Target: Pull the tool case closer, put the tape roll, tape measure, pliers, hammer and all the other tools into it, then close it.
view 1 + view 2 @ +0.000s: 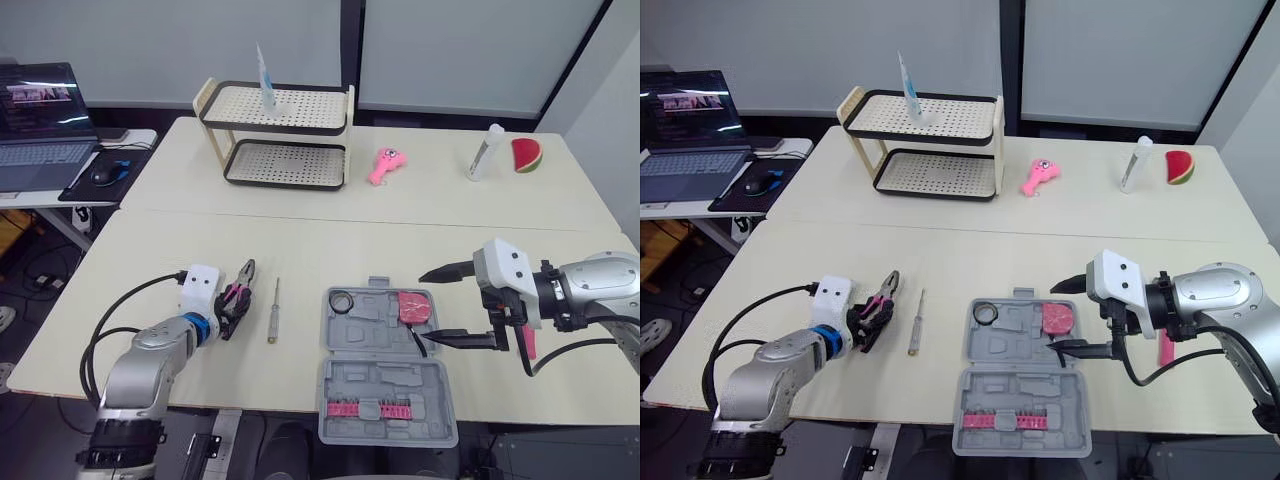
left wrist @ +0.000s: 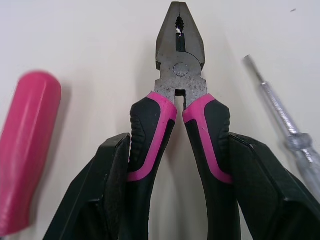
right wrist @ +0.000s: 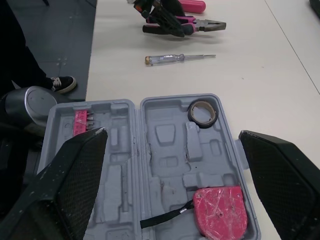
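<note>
Two fingers (image 2: 107,185) of the left gripper (image 1: 233,312) clamp the pink-and-black-handled steel pliers (image 2: 180,65); the right gripper (image 1: 425,308) gapes empty beside the open grey plastic tool case (image 1: 380,395).

The left arm (image 1: 150,355) is a rounded shell of silver-grey metal with a black ribbed collar (image 1: 120,435) at its near end. It has a bright blue ring (image 1: 205,328) at the wrist, a white boxy housing (image 1: 200,288) and a black cable (image 1: 120,305) looping out from that box, and the left pincer (image 1: 232,312) has two thick, glossy black fingers (image 2: 105,190). The right arm (image 1: 600,280) has the same silver shell, then a black jointed wrist section and an angular white block (image 1: 505,270) with its own black lead (image 1: 570,350) hanging beneath. The right pincer (image 1: 425,308) carries long tapering black prongs (image 3: 75,180) whose faces show a fine dimpled mesh.
</note>
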{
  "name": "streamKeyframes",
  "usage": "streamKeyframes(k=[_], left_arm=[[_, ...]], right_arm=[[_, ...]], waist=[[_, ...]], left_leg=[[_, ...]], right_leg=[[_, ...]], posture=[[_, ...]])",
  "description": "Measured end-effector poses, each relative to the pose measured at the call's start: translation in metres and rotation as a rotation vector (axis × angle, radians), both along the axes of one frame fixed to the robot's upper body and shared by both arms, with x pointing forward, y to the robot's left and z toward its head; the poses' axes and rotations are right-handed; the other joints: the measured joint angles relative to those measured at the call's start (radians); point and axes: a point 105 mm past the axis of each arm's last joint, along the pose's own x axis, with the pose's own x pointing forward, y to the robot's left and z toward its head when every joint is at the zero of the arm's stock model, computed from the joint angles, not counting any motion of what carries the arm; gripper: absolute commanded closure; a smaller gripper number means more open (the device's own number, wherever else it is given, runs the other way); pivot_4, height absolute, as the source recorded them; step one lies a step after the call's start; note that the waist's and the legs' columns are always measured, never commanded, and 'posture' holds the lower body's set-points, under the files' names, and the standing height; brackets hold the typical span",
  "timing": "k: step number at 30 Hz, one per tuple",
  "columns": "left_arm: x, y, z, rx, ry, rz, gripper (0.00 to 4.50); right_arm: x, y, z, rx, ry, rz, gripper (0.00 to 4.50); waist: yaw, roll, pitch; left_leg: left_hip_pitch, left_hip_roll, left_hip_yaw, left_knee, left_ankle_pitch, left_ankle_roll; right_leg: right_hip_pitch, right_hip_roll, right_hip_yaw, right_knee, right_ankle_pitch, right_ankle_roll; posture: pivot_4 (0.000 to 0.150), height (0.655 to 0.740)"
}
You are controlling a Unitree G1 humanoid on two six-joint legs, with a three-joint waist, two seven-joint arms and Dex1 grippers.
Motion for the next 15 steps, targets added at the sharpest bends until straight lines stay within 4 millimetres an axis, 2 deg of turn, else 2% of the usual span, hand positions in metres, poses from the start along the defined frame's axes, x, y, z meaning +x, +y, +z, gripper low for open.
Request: streamKeyframes(k=[3,5,7,10,15], left_arm=[[0.004,-0.003,0.033,0.081,-0.091,-0.117,1.92],[0.005,-0.015,0.058,0.156,-0.137,-0.27,1.92],[0.004,-0.038,0.076,0.193,-0.172,-0.434,1.92],[0.0,-0.078,0.079,0.186,-0.149,-0.662,1.92],[-0.005,-0.126,0.074,0.184,-0.068,-0.935,1.92]], right_arm=[[0.0,-0.001,-0.001,0.002,0.001,-0.009,0.0],[0.0,-0.003,-0.001,0.0,-0.001,-0.022,0.0],[0.0,-0.006,0.001,0.001,-0.014,-0.042,0.0],[-0.004,-0.012,-0.002,-0.007,-0.005,-0.078,0.0],[-0.015,-0.028,-0.009,-0.051,0.013,-0.141,0.0]], waist=[[0.001,0.0,0.0],[0.002,0.0,0.001],[0.004,0.001,0.001],[0.004,0.001,0.002],[0.001,0.001,0.002]], left_leg=[[0.0,0.0,0.0,0.0,0.0,0.0],[-0.001,-0.001,0.0,0.0,0.0,0.0],[-0.001,-0.002,0.0,0.0,0.0,0.0],[-0.001,-0.002,0.001,0.0,0.0,0.0],[-0.002,-0.002,0.001,0.0,0.0,0.0]], right_leg=[[0.0,0.0,0.0,-0.001,0.0,0.0],[0.0,0.0,-0.001,-0.001,0.0,0.0],[0.001,0.0,-0.001,-0.002,0.0,0.0],[0.001,0.002,-0.001,-0.002,0.0,0.0],[0.0,0.005,-0.001,-0.002,0.0,0.0]], posture=[[0.15,0.74],[0.15,0.74],[0.15,0.74],[0.15,0.74],[0.15,0.74]])
